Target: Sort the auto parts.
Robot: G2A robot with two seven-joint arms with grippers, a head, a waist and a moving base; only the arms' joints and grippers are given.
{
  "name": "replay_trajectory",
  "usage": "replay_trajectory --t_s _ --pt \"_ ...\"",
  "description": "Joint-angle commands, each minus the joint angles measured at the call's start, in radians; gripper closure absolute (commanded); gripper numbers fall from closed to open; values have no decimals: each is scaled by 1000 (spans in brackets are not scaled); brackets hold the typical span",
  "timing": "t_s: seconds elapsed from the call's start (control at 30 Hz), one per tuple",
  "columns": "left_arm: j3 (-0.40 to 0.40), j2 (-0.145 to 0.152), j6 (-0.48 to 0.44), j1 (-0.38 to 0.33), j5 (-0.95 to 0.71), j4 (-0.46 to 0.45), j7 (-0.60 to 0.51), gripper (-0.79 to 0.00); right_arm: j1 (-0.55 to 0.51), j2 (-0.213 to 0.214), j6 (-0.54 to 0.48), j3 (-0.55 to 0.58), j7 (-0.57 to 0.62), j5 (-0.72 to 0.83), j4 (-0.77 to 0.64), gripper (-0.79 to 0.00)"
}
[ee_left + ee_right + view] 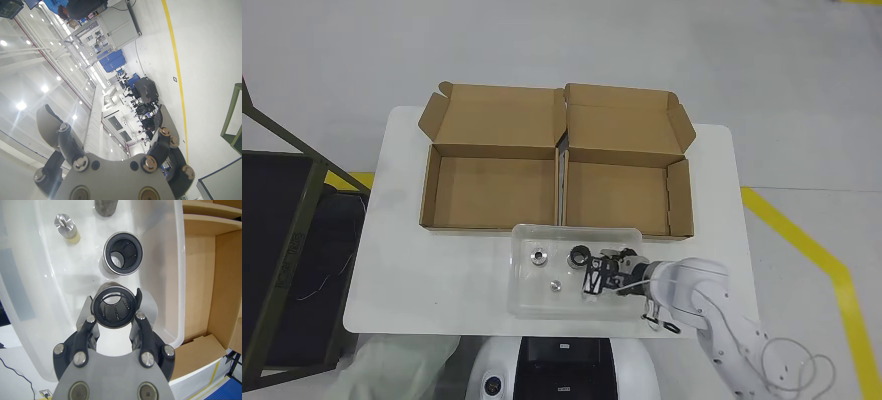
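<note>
Clear plastic bin (527, 308), at the near edge of the white table (412, 270). Contents: steel linear bearing with black liner (114, 313), mid-bin, clamped between the jaws of the right gripper (114, 300); second matching bearing (122, 255), upright just to its left, not touching it; small silver stepped cylinder (66, 226), further left and nearer; grey metal cylinder (105, 207), furthest left. Beyond the bin, two open brown cardboard boxes side by side: left box (490, 190), right box (617, 195). Left gripper (104, 111): pointed out at the hall, jaws spread wide
</note>
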Motion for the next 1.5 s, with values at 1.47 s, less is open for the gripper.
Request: replay_trajectory --t_s 1.47 --pt "0 0 0 0 0 0 0 -785 57 38 116 167 -566 29 -180 0"
